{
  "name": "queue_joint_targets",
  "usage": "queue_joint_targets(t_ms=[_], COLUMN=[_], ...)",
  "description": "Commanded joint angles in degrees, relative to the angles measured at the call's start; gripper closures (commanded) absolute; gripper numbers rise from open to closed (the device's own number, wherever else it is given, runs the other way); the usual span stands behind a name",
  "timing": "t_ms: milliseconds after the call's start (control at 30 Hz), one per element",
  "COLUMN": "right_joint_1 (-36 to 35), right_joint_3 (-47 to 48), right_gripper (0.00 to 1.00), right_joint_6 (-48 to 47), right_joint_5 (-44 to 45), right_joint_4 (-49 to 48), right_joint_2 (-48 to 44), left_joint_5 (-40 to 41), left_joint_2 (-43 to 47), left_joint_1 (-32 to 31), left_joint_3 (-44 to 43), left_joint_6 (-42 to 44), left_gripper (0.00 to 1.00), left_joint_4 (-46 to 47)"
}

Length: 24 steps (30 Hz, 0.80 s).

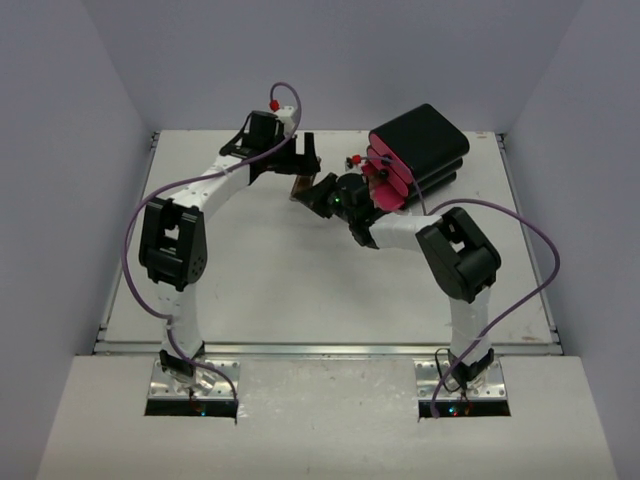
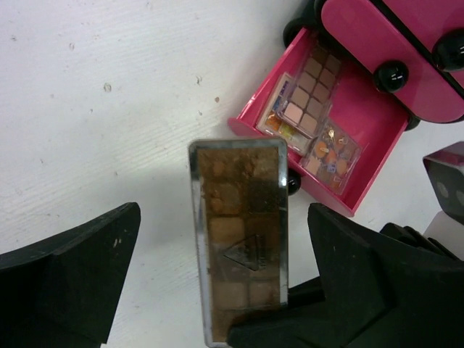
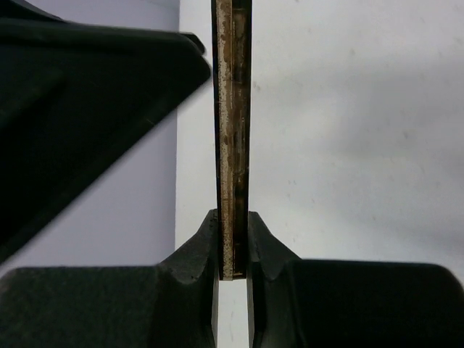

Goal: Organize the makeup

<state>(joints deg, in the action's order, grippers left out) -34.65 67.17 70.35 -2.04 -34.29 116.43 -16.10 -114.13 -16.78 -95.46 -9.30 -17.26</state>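
The right claw pinches one end of the thin, scuffed rectangular palette, holding it untouched between the blunt black halves of the wide-open left claw, near the glossy pink open drawer.

The work surface is a white table, wider than it is deep, and it fills the middle of the top view. In the left wrist view its paint has small dark specks and fine scratches. A thin metal rail runs along the table's edge at 6 o'clock, and narrower metal strips follow the edges at 9 and 3 o'clock. Three plain walls stand around the table: the back wall at 12 o'clock, the left wall at 9 o'clock, and the right wall at 3 o'clock. All are pale lilac-grey. At 6 o'clock, past the rail, lies an off-white board with two rectangular cut-outs, at 7 and 5 o'clock. The light is even and the shadows are soft.
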Motion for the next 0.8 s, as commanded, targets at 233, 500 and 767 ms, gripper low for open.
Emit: queue_joint_targets(t_ms=[233,500,767], right_joint_1=[-0.1,3.6,9.8], right_joint_3=[-20.7,-30.0,-30.4], right_gripper=[1.0,1.0,1.0], right_joint_6=[17.6,27.5,27.6], right_joint_5=[4.4,5.2,2.3], right_joint_4=[-10.3,-10.7,-11.8], right_joint_2=[-14.5,-17.8,-16.8], left_joint_5=[-3.9,-3.6,-3.1], left_joint_2=[8.3,10.8,11.0], left_joint_1=[-0.1,0.0,0.3], left_joint_3=[-1.1,2.7,5.0], left_joint_6=[7.7,9.0,11.3], left_gripper=[0.0,0.0,0.0], left_joint_4=[-2.0,-1.0,-0.3])
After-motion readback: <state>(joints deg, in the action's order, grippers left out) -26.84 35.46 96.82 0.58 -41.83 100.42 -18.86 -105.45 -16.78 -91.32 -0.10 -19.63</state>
